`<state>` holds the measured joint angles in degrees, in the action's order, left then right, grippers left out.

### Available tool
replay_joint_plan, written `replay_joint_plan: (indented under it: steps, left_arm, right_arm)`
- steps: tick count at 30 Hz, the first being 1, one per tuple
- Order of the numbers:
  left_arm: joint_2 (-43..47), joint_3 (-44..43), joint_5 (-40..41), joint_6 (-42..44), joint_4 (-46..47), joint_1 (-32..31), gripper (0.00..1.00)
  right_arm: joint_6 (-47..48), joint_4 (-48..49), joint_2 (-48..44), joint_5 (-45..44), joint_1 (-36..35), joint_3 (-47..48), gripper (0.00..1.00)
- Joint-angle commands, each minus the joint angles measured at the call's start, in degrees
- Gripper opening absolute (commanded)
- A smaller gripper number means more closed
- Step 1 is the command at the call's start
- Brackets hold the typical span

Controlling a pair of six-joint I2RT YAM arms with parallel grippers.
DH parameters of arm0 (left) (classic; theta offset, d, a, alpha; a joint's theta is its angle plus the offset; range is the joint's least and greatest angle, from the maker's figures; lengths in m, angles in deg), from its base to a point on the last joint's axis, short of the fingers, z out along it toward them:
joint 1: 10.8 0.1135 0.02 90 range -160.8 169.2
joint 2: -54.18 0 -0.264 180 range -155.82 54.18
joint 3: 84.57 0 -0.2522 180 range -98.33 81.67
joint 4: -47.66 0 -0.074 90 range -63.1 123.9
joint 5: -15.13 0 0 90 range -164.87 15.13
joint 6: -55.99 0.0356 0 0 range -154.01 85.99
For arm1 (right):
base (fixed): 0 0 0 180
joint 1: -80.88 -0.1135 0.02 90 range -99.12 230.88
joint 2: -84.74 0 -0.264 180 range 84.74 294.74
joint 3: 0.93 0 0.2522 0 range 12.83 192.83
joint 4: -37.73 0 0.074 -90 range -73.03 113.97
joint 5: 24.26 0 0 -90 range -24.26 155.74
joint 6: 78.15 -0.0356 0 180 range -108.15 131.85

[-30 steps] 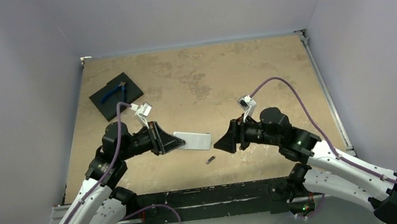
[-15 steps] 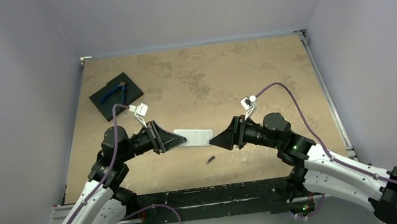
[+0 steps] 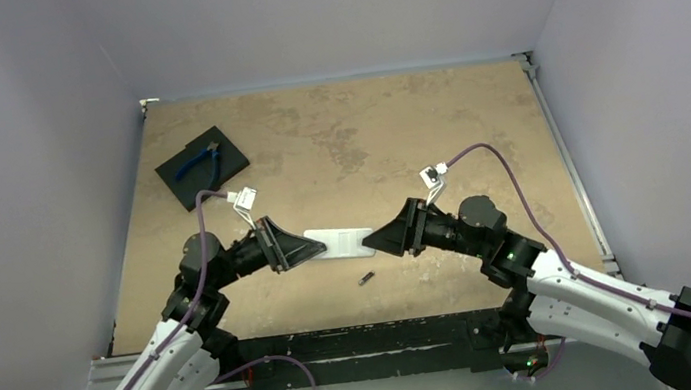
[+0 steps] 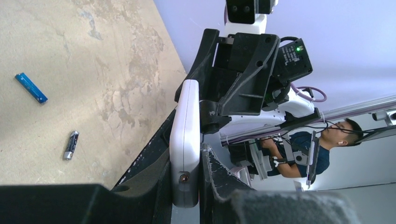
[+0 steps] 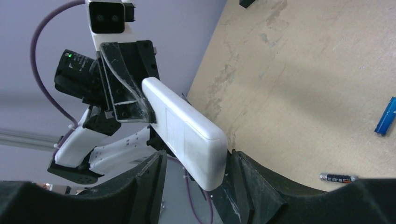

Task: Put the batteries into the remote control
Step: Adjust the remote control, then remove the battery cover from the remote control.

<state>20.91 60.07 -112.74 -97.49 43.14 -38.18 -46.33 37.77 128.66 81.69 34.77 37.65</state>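
Okay, remote control [image 3: 343,242]: up off the table [image 3: 364,132], hanging in the air between the two arms over the near half of the tabletop. It runs lengthwise from one gripper to the other. The right wrist view gets a plain white face of it with a couple of faint seams.
left gripper [image 3: 320,250]: clamped tight on the remote's left end. In the left wrist view both fingers press flat against the two broad faces, with no gap showing.
right gripper [image 3: 369,244]: jaws straddle the remote's other end but aren't squeezed onto it. The right wrist view shows a clear gap between one finger and the white shell. The other finger sits right against it or just beside it, hard to say which.
batteries: both lying flat on the table, neither in the remote nor in a gripper.
dark battery [image 3: 366,278]: on the tabletop just on the arm-base side of the remote, close below it.
blue battery [image 4: 31,87]: near the dark one but apart from it. Only the wrist cameras catch it.
pliers [image 3: 198,162]: blue handles, lying on the black square pad [image 3: 223,176] at the far left of the table, well apart from the action.
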Motion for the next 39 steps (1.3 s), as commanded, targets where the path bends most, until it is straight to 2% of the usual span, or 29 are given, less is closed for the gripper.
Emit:
replay_joint_plan:
  steps: [1, 24, 33, 39]
  left_arm:
    - [0.3, 2.2, -1.3, -2.5, 7.9, 0.4, 0.00]
    - [0.0, 3.6, -0.6, -0.6, 7.3, 0.4, 0.00]
    - [-0.3, 2.1, -0.4, 1.4, 4.0, 0.4, 0.00]
    - [-0.1, 1.4, 0.3, 2.0, 2.6, 0.4, 0.00]
  right_arm:
    - [-1.1, 2.2, 0.1, -0.9, 0.1, 0.9, 0.59]
    - [0.4, 1.0, 0.4, -1.7, 0.0, 0.9, 0.45]
    - [2.0, -0.4, 1.1, -2.5, 0.0, 2.1, 0.34]
    - [3.9, -4.0, -1.0, -4.2, -0.1, 3.2, 0.20]
